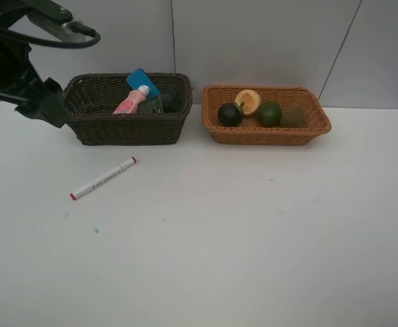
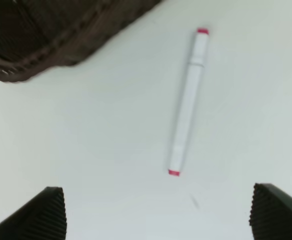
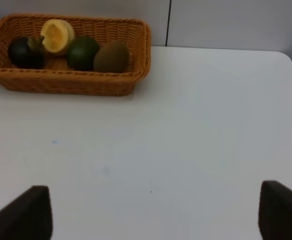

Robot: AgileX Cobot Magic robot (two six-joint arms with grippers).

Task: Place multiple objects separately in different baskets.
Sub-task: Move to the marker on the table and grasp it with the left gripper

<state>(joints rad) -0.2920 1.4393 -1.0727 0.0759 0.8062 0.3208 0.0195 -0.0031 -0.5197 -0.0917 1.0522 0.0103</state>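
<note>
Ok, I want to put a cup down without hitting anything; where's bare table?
The table is bare in front of the tan basket and right of the marker. The dark basket is crowded, and the tan basket holds four fruits.

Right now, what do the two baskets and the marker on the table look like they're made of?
The dark brown basket and the orange-tan basket both show ribbed woven strands, so wicker or a rattan-like weave, matte; natural or synthetic can't be told. The marker looks like smooth white plastic with red ends, slightly glossy. The table is a plain white, flat surface; its material is unclear.
</note>
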